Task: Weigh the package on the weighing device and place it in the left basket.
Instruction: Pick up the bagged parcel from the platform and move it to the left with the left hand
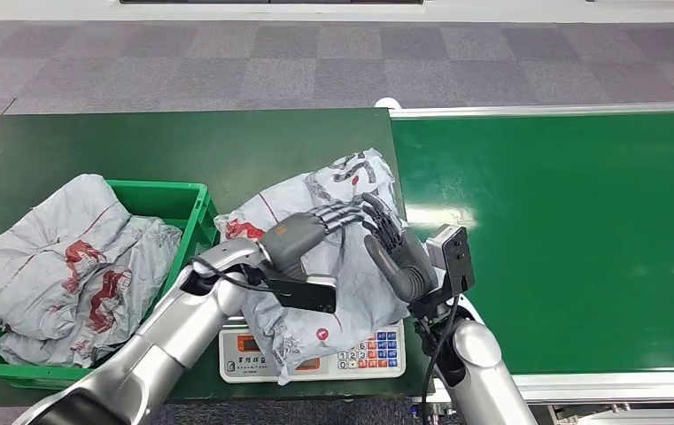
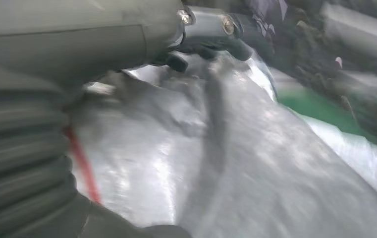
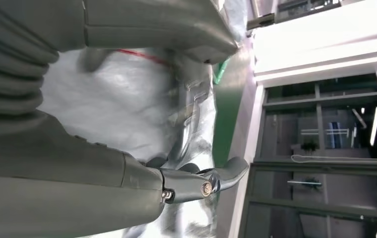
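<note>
**Two hands on the bag that sits on the scale**

A big grey bag with red and black marks, the package (image 1: 333,239), lies on top of the white scale (image 1: 368,354). The scale sits at the near edge of the dark green table (image 1: 182,146). The bag is crumpled and covers most of the scale. You can see just the scale's front, with its orange window and its blue and white buttons.

The left hand (image 1: 315,228) reaches in from the left and lies across the top of the bag. Its dark fingers are stretched out and touch the bag. In the left wrist view the bag (image 2: 255,163) is right under the hand, but it is blurry. I cannot tell if the hand has really grabbed it.

The right hand (image 1: 395,252) is at the right side of the bag. Its fingers point up and press against the bag's edge. In the right wrist view the thumb (image 3: 216,181) sits against the shiny grey plastic (image 3: 122,109). I cannot tell if this hand has a real hold on it.

To the left is the green basket (image 1: 178,199). Two more grey bags (image 1: 76,266) lie in it and hang over its edges. To the right is a bright green belt (image 1: 563,239) with a silver frame.
</note>
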